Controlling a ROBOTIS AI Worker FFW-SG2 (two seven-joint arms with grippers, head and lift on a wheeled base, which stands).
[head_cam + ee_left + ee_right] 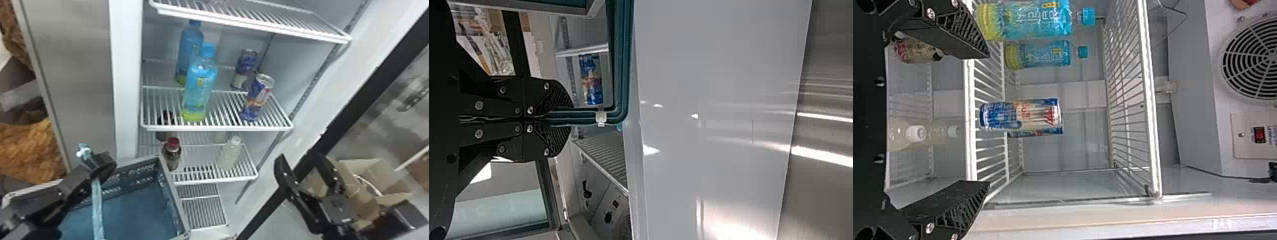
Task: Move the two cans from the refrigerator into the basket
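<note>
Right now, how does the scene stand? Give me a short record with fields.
front can: upright on the shelf
rear can: upright, same shelf
blue-capped bottles: two, left of the cans
basket: lower, toward the robot's left
left gripper: closed on the basket's handle
right gripper: open, holding nothing

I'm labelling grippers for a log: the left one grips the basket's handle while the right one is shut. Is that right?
The right gripper is open, its fingers wide apart in the right wrist view; the left gripper does grip the basket's handle.
</note>
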